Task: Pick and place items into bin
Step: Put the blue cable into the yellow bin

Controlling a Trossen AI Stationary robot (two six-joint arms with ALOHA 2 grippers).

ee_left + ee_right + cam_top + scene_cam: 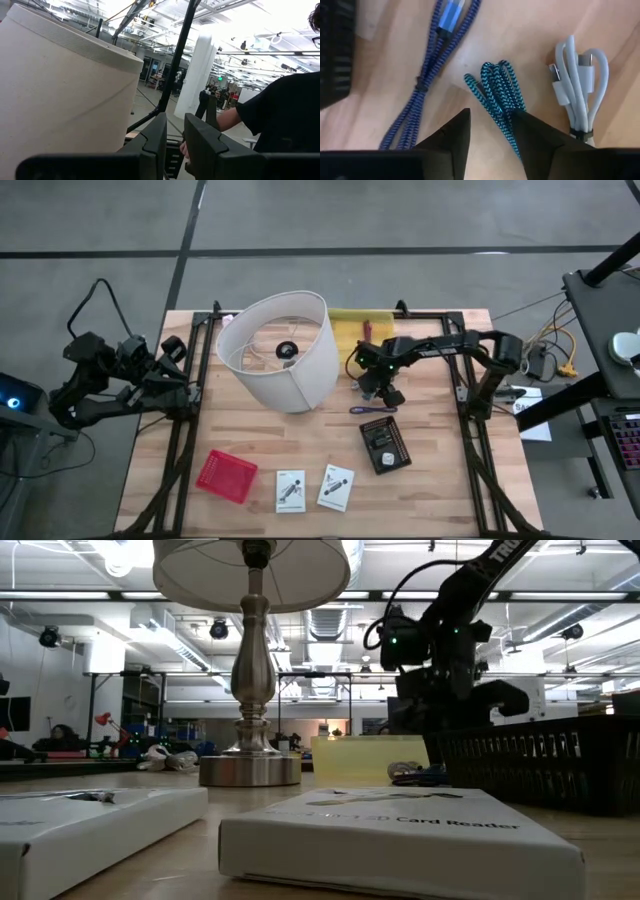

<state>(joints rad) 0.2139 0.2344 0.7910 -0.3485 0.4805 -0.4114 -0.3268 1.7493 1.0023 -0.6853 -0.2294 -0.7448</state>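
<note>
Pick step in hand. Right claw (490,132) open, straddling teal braided cable (499,95) on counter (530,30). Next: descend, close. Left claw (175,145) parked at 9 o'clock, slightly open.

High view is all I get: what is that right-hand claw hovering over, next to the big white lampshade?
Observer: The right gripper is open, its fingers astride a teal braided cable bundle.
Operator: Just that one?
Observer: No. A dark blue braided cable lies on one side of it and a coiled white cable on the other.
Operator: Anyone around?
Observer: Yes. Beyond the left gripper there is a person in a dark top.
</note>
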